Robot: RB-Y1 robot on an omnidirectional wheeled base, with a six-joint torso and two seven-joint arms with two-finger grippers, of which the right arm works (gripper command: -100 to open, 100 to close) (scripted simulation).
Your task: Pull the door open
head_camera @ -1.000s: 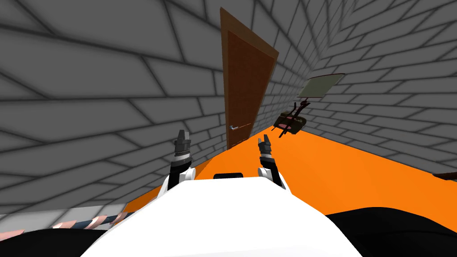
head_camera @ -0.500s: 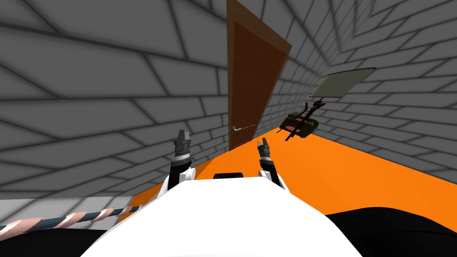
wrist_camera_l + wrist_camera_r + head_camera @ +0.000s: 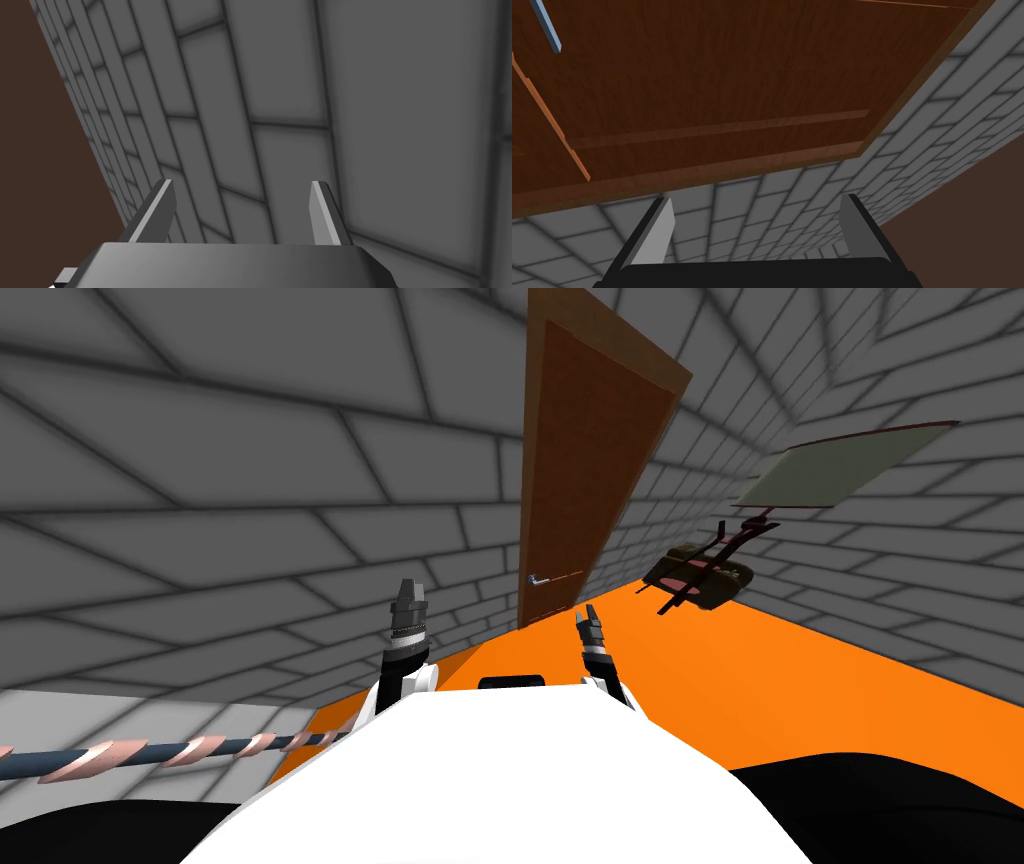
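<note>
Fingers (image 3: 160, 210) stand wide apart on my left gripper (image 3: 242, 186) and on my right gripper (image 3: 757, 200). The brown door (image 3: 590, 468) sits in the grey brick wall (image 3: 250, 488) ahead, its grey handle (image 3: 540, 579) well apart from both grippers

The orange floor (image 3: 780, 688) carries an olive, dark-framed object (image 3: 700, 573).

Grey brick walls (image 3: 200, 488) and orange floor (image 3: 800, 688); pink-and-dark striped rod (image 3: 170, 753) at lower left; tilted olive, dark-framed object (image 3: 700, 573) centre right, below a pale green panel (image 3: 845, 468).
</note>
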